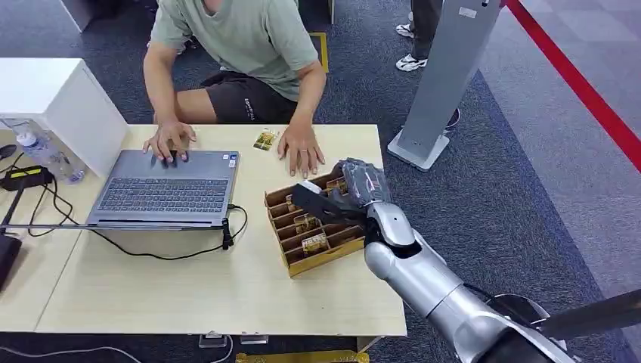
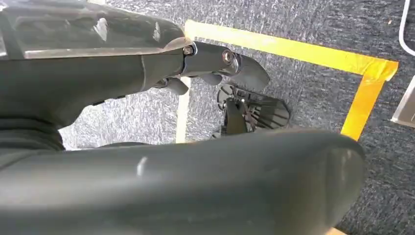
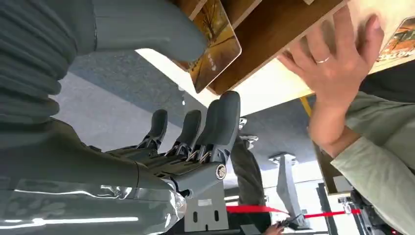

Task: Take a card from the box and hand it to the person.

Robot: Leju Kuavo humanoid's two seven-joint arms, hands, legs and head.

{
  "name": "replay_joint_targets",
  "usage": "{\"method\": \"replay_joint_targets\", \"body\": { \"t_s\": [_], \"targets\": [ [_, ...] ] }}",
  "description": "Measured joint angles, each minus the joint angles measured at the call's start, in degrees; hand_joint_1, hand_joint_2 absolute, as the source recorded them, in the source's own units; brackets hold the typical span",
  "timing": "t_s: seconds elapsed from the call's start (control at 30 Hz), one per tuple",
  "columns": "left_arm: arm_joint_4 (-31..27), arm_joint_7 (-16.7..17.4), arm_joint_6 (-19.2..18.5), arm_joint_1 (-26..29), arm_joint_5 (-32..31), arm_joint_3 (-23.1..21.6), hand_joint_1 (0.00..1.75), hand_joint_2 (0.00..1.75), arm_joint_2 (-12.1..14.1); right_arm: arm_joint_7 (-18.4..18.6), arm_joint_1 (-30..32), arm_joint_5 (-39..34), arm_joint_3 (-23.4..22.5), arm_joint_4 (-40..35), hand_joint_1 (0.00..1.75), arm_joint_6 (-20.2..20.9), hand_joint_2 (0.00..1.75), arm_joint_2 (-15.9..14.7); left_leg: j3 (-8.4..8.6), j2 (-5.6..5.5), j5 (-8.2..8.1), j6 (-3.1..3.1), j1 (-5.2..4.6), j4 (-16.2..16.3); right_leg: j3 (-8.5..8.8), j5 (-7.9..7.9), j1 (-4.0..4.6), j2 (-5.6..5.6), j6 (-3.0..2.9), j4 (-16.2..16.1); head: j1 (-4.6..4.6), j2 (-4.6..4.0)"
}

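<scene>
While the person [image 1: 242, 45] sits at the far edge of the counter [image 1: 189, 280] with both palms down, the right hand [image 1: 344, 193] hangs over the far right corner of the box [image 1: 314, 223], close to the counter's right edge. From the head view its dark fingers [image 1: 317, 203] reach across the box's rear slots. In the right wrist view the fingers [image 3: 210, 127] are extended side by side and apart from the thick thumb [image 3: 147, 27], and a yellow-brown card [image 3: 213, 44] stands in the gap between thumb and fingers — whether anything is pressing on it I cannot tell.

The box is a brown slotted tray set at an angle near the right edge of the counter, with several cards [image 1: 312, 242] standing in its compartments. One more card [image 1: 265, 140] lies flat on the counter near the far edge, between the person's two hands. The person's hand [image 1: 301, 151] with a ring rests just beyond the box; the other hand [image 1: 169, 140] lies on the far edge of an open laptop [image 1: 162, 189] left of the box.

Seen from the left wrist view, the left hand [image 2: 210, 68] hangs above carpet with yellow floor tape [image 2: 293, 49], fingers [image 2: 244, 68] partly curled and holding nothing.
</scene>
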Motion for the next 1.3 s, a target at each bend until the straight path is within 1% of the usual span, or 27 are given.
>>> {"method": "replay_joint_targets", "body": {
  "t_s": [0.2,0.3,0.47,0.57,0.67,0.73,0.8,1.17,1.3],
  "targets": [
    [0.00,0.00,0.22,-0.01,0.48,0.00,0.00,0.00,-0.07,-0.68,-0.41,-0.09,0.00,0.87,0.87,0.04,1.75,0.63,0.00,0.00,0.00,0.00,0.00,0.00,0.00,0.00,0.00,0.00,0.00,0.00,0.00,0.00],
    [0.00,0.00,0.44,-0.01,0.68,0.02,0.00,0.00,-0.11,-0.92,-0.70,-0.17,0.02,1.31,0.82,0.04,1.75,0.96,0.00,0.00,0.00,0.00,0.00,0.00,0.00,0.00,0.00,0.00,0.00,0.00,0.00,0.00],
    [0.00,0.00,0.52,0.00,0.87,0.02,0.00,0.00,-0.17,-1.29,-0.97,-0.52,0.04,2.03,0.82,-0.07,1.75,1.31,0.00,0.00,0.00,0.00,0.00,0.00,0.00,0.00,0.00,0.00,0.00,0.00,-0.02,0.00],
    [0.00,0.00,0.59,0.00,1.03,0.04,0.00,0.00,-0.26,-1.38,-1.04,-0.52,0.11,2.78,0.79,-0.07,1.75,1.49,0.00,0.00,0.00,0.00,0.00,0.00,0.00,0.00,0.00,0.00,0.00,0.00,-0.02,0.00],
    [0.00,0.00,0.61,0.00,1.03,0.04,0.00,0.00,-0.31,-1.44,-1.04,-0.52,0.13,3.21,0.79,-0.07,1.75,1.51,0.00,0.00,0.00,0.00,0.00,0.00,0.00,0.00,0.00,0.00,0.00,0.00,0.00,0.00],
    [0.00,0.00,0.63,0.00,1.11,0.04,0.00,0.00,-0.31,-1.49,-1.04,-0.52,0.13,3.32,0.82,-0.07,1.75,1.51,0.00,0.00,0.00,0.00,0.00,0.00,0.00,0.00,0.00,0.00,0.00,0.00,0.00,0.00],
    [0.00,-0.02,0.72,0.00,1.16,0.04,0.00,0.00,-0.37,-1.51,-1.05,-0.59,0.13,3.63,0.79,-0.11,1.75,1.53,0.00,0.00,0.00,0.00,0.00,0.00,0.00,0.00,0.00,0.00,0.00,0.00,-0.02,0.00],
    [0.00,-0.17,0.94,0.03,1.27,0.09,0.00,0.00,-0.57,-1.33,-1.04,-0.63,0.11,4.33,0.82,-0.26,1.75,1.60,0.01,0.00,0.00,0.00,0.00,0.00,0.00,0.00,0.00,0.00,0.00,0.00,-0.02,0.00],
    [0.00,-0.33,0.92,0.03,1.29,0.09,0.00,0.00,-0.57,-1.14,-1.02,-0.48,0.04,4.35,0.80,-0.24,1.75,1.55,0.02,0.00,0.00,0.00,0.00,0.00,0.00,0.00,0.00,0.00,0.00,0.00,0.00,0.00]
  ]
}}
